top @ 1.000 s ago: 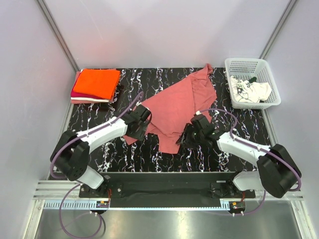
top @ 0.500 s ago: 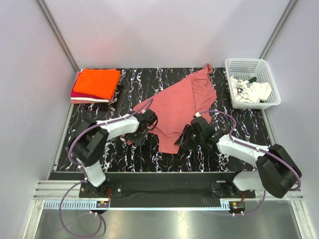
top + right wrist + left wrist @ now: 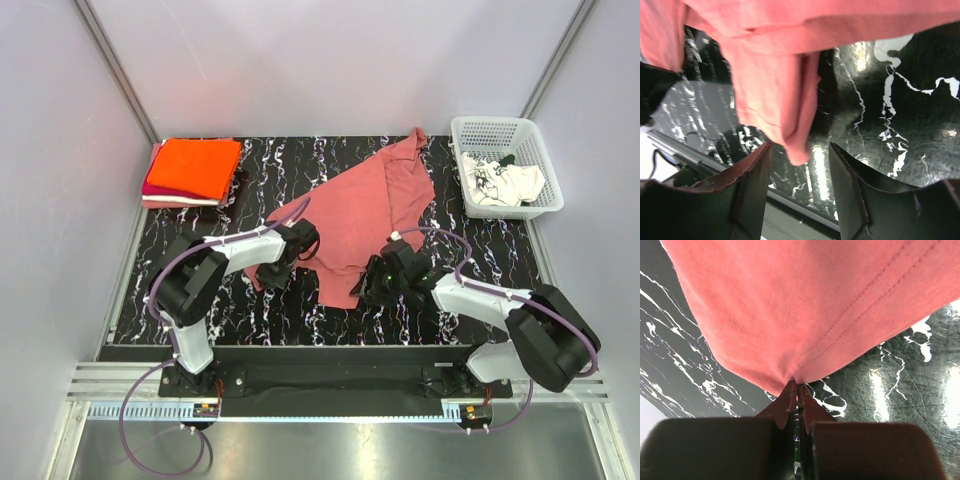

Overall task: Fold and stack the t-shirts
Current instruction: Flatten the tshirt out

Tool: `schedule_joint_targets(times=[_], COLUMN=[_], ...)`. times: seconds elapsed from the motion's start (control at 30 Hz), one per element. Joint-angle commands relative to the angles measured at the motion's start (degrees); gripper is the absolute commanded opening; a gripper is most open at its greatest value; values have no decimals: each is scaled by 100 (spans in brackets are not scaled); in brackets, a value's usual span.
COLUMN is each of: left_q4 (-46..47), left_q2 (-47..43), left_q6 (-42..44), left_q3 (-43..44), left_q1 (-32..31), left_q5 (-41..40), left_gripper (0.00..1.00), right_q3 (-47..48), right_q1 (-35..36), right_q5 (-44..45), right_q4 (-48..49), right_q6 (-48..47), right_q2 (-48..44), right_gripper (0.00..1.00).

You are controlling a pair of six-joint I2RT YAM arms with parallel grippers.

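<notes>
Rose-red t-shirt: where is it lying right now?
Top view: the rose-red t-shirt lies spread mid-table, between the folded stack at far left and the white basket at far right, its near-left corner pinched in the left gripper.

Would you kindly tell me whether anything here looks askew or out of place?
The rose-red t-shirt sprawls diagonally across the table, rumpled and unfolded, its far corner near the basket, unlike the neat folded stack at the far left.
</notes>
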Motion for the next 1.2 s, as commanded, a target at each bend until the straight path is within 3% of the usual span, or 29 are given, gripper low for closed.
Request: schedule_joint_targets(times=[0.0,0.1,0.13,0.2,0.27,0.3,0.47,0.6,0.7,0.77,0.93,1.07,1.1,1.17], left_q4=[145,110,75,-4,-233,-390,-576,-594,-611,-611,-559,-497,-514,-488], left_q2=[-283,-968,-1327,-1654,-2041,-2155,-2596,-2421,-2262,-2078,-1700,-998,-579,-137], left_q6=[-121,-121,-104,-95,-104,-104,-25,142,186,160,-252,-771,-1120,-1500], left_q3=[3,213,302,660,1152,1338,2523,3053,3176,3203,3843,5800,6248,7505], left_q1=[-6,-24,-15,-24,-6,11,694,1512,2084,2445,2622,2648,2683,2823], left_q5=[-64,208,253,288,96,-1,198,674,973,1368,2841,3267,3390,3890], left_gripper=[0,0,0,0,0,0,0,0,0,0,0,0,0,0], right_q3=[-153,74,145,251,365,609,1586,2761,3369,3669,5548,7629,8704,9791], right_q1=[151,283,292,292,292,292,222,-435,-858,-1385,-1747,-1992,-2037,-2046], right_q5=[91,74,65,326,992,1266,2708,3500,3923,3679,3361,3439,3596,4706], right_q4=[519,879,905,783,30,-809,-3213,-4917,-5456,-5458,-5528,-5256,-5221,-5177], right_q6=[31,14,14,23,-3,-213,-566,-1091,-1601,-1909,-2701,-3429,-3536,-3843], right_q2=[269,742,875,939,711,344,-1046,-1636,-1532,-1453,-663,713,1023,1917], right_gripper=[57,57,52,32,4,0,0,0,0,0,0,0,0,0])
